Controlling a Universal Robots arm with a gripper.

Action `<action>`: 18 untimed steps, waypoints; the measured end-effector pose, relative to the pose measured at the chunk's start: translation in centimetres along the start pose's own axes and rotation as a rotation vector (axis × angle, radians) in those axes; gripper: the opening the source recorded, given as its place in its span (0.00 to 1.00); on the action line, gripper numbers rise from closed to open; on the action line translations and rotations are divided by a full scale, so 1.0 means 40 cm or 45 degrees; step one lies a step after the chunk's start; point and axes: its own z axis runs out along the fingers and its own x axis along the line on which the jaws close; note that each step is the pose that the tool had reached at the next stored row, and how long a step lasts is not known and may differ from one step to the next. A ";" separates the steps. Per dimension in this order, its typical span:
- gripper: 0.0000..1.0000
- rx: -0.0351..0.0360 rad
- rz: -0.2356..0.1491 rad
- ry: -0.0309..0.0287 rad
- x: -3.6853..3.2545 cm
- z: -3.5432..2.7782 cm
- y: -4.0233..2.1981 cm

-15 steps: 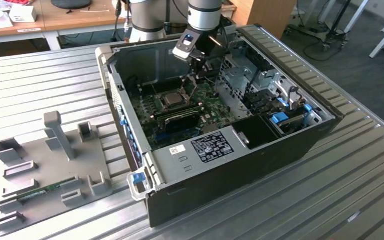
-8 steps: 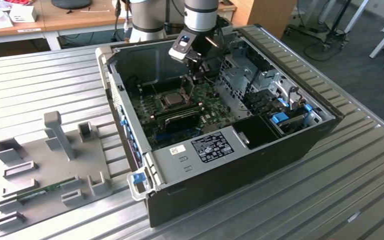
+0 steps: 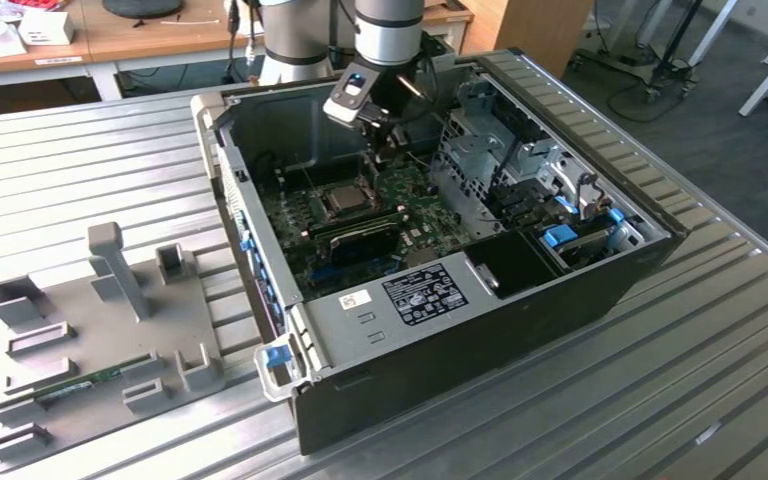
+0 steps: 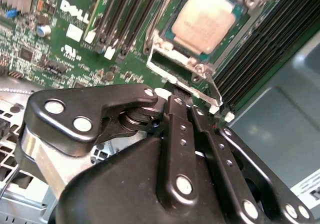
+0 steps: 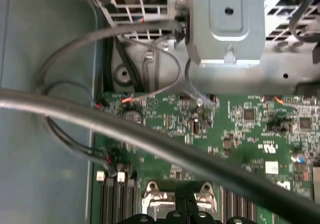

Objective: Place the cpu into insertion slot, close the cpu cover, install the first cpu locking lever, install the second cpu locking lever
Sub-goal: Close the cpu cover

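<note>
The ribbed metal table [image 3: 598, 420] bears an open computer case [image 3: 518, 320] and grey fixture plate [image 3: 91, 345].

Cpu [image 4: 204, 21] top is dull silvery-tan, cover [image 4: 165, 69] bright silver. Board [image 4: 60, 48] is green, speckled with small grey and black parts and white print. Gripper [image 4: 175, 99] is black with silver screw heads; case [image 3: 491, 380] black, latch [image 3: 273, 358] blue, table [image 3: 704, 400] pale grey, ribbed.
</note>
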 end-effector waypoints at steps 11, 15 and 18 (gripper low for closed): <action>0.10 0.0010 0.000 0.0001 0.000 0.000 -0.009; 0.10 0.0260 -0.001 0.0006 0.000 0.003 -0.010; 0.10 0.0436 -0.001 0.0004 0.000 0.005 -0.010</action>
